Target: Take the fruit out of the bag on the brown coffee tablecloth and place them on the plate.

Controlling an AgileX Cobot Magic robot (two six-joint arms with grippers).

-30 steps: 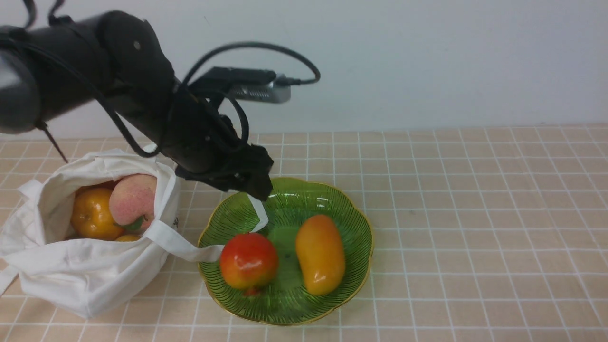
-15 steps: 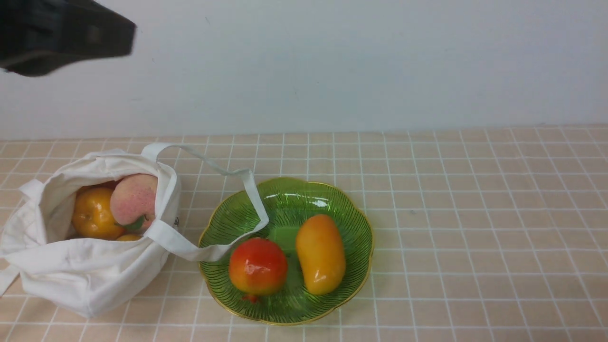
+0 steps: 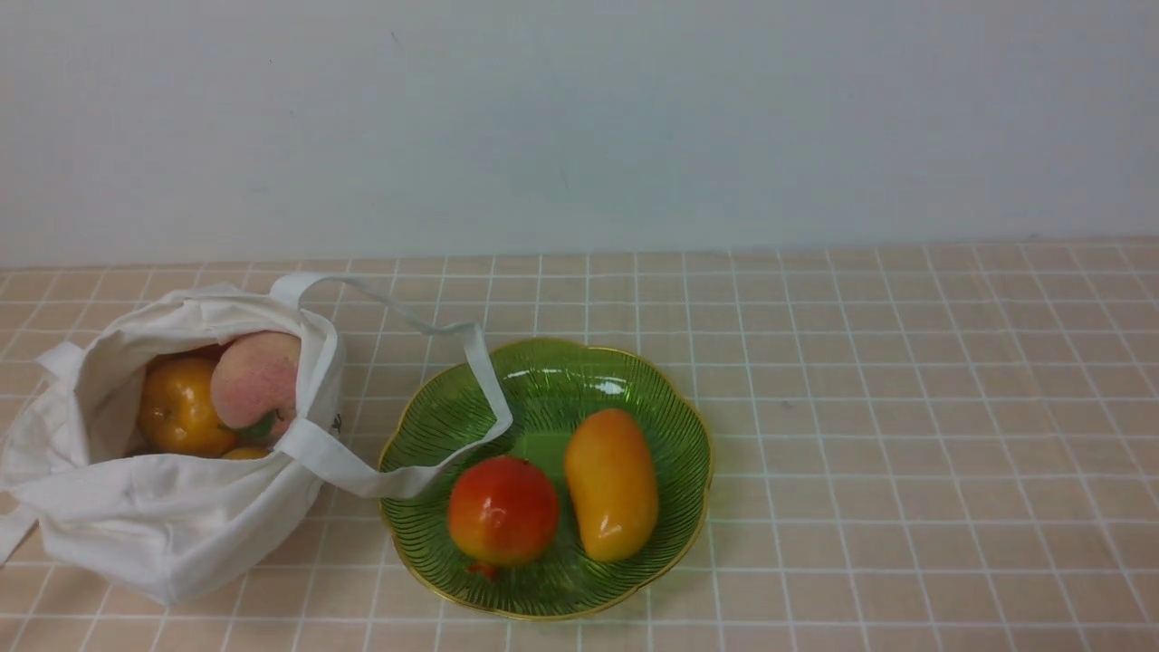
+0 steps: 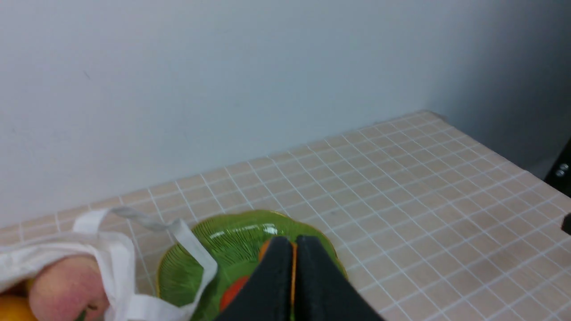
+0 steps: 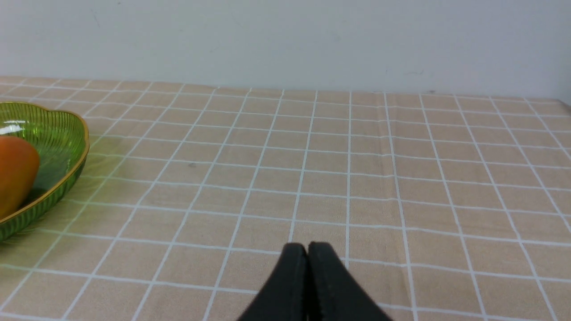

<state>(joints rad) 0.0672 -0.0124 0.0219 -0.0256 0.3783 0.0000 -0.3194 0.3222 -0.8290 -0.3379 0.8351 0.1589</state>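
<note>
The white bag (image 3: pixel 163 516) lies open at the left of the brown coffee tablecloth (image 3: pixel 905 407). Inside it show a pink peach (image 3: pixel 256 376) and an orange tangerine (image 3: pixel 179 407), with a sliver of another fruit below them. One strap handle (image 3: pixel 489 385) drapes over the rim of the green plate (image 3: pixel 561 380). On the plate rest a red pomegranate (image 3: pixel 502 512) and a mango (image 3: pixel 611 484). No arm shows in the front view. My left gripper (image 4: pixel 293 243) is shut and empty, raised high, back from the plate (image 4: pixel 223 240). My right gripper (image 5: pixel 307 247) is shut and empty, low over bare cloth to the right of the plate (image 5: pixel 58 133).
A pale wall (image 3: pixel 634 118) runs along the far edge of the cloth. In the left wrist view the table's right edge (image 4: pixel 513 160) shows, with a dark piece of frame (image 4: pixel 563 171) beyond it.
My left arm has pulled back up and out of the front view, and its jaws have shut. The pomegranate has rolled a little to the right on the plate.
</note>
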